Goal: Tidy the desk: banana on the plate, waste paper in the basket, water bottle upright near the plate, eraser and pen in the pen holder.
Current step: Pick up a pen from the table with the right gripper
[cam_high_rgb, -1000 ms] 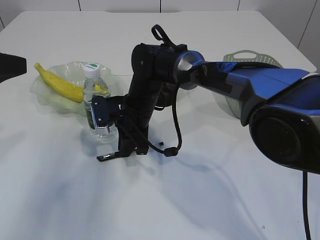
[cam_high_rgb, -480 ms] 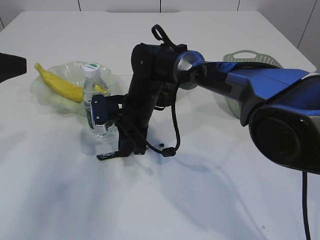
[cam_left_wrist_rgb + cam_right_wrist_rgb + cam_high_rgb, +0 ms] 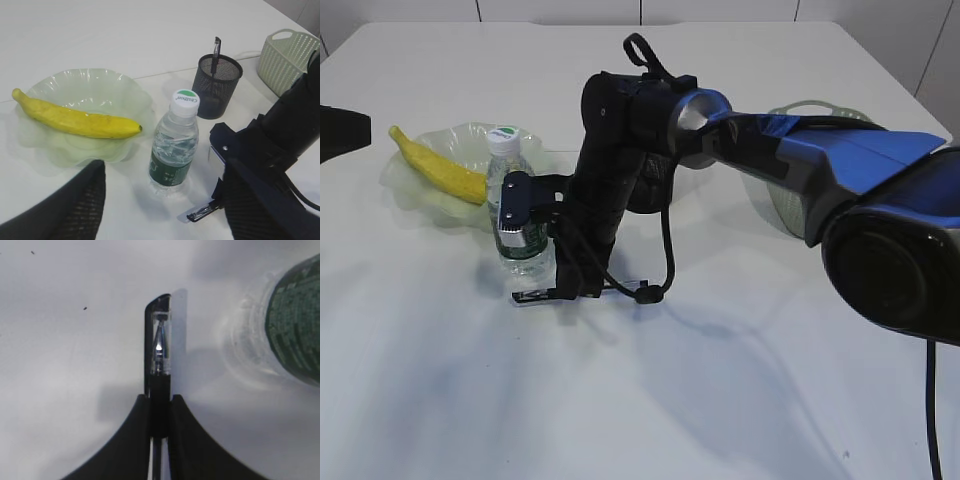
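Your right gripper [image 3: 160,412] is clamped on the black pen with the clear cap [image 3: 159,347], its tip low over the white table [image 3: 470,400], just beside the upright clear plastic water bottle [image 3: 174,145]. Your left gripper [image 3: 165,200] stands wide apart, holding nothing, facing the bottle.

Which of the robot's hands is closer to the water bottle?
The right. The right hand is low on the table just beside the water bottle, shut on a pen. The left hand is farther back.
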You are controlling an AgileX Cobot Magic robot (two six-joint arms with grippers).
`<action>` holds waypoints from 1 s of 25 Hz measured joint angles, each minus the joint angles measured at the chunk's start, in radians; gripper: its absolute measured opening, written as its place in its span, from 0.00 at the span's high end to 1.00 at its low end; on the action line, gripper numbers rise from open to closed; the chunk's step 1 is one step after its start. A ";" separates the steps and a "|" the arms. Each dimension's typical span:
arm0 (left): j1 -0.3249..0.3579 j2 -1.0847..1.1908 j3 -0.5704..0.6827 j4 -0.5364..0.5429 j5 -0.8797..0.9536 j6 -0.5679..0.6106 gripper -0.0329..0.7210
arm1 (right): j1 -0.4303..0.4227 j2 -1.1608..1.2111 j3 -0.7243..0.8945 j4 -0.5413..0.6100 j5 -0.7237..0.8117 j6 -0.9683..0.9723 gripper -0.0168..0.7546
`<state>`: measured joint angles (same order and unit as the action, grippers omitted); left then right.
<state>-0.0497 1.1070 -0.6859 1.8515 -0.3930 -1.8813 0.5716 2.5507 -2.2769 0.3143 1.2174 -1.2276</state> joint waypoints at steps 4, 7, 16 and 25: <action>0.000 0.000 0.000 0.000 0.006 0.000 0.27 | 0.000 0.000 0.000 0.000 0.000 0.041 0.92; 0.000 0.000 0.000 0.000 0.010 0.000 0.27 | 0.000 0.000 0.000 0.000 0.000 0.086 0.92; 0.000 0.000 0.000 0.000 0.012 0.000 0.27 | 0.000 0.000 0.000 -0.011 0.000 0.220 0.92; 0.000 0.000 0.000 0.000 0.013 0.000 0.27 | 0.000 0.000 0.000 -0.048 0.002 0.463 0.92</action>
<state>-0.0497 1.1070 -0.6859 1.8515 -0.3802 -1.8813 0.5716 2.5507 -2.2769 0.2662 1.2192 -0.7648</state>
